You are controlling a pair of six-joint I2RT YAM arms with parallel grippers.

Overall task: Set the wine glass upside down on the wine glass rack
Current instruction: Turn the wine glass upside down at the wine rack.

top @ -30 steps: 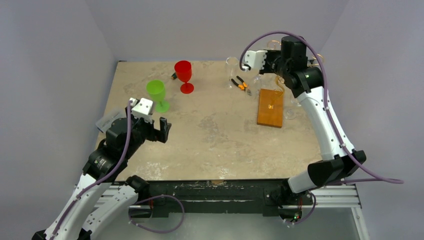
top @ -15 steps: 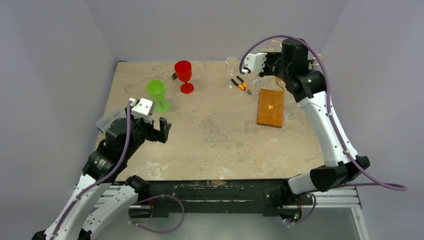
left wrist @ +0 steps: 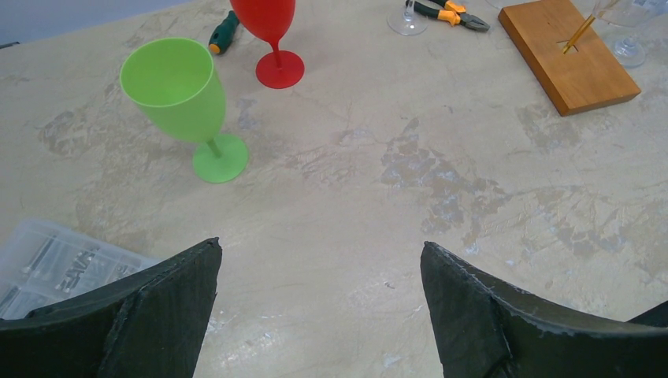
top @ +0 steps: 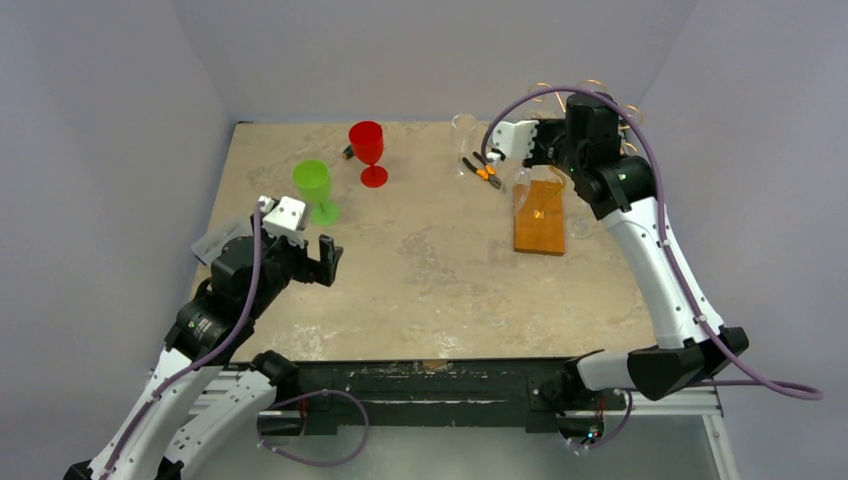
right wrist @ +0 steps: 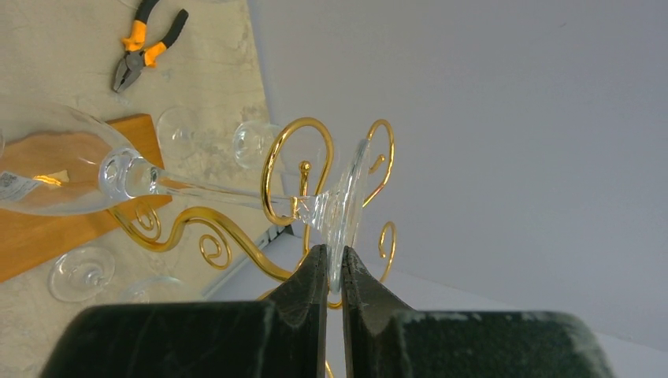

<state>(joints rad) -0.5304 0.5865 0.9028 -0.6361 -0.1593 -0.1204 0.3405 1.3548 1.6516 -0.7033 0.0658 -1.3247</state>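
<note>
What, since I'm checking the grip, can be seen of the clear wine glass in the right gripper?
The wine glass is clear: rounded bowl, thin stem, flat round foot. It is in the air, lying sideways in the wrist view, not yet hung. The right gripper is shut on the foot's rim. Its stem crosses a gold curl of the rack; contact there is unclear.
</note>
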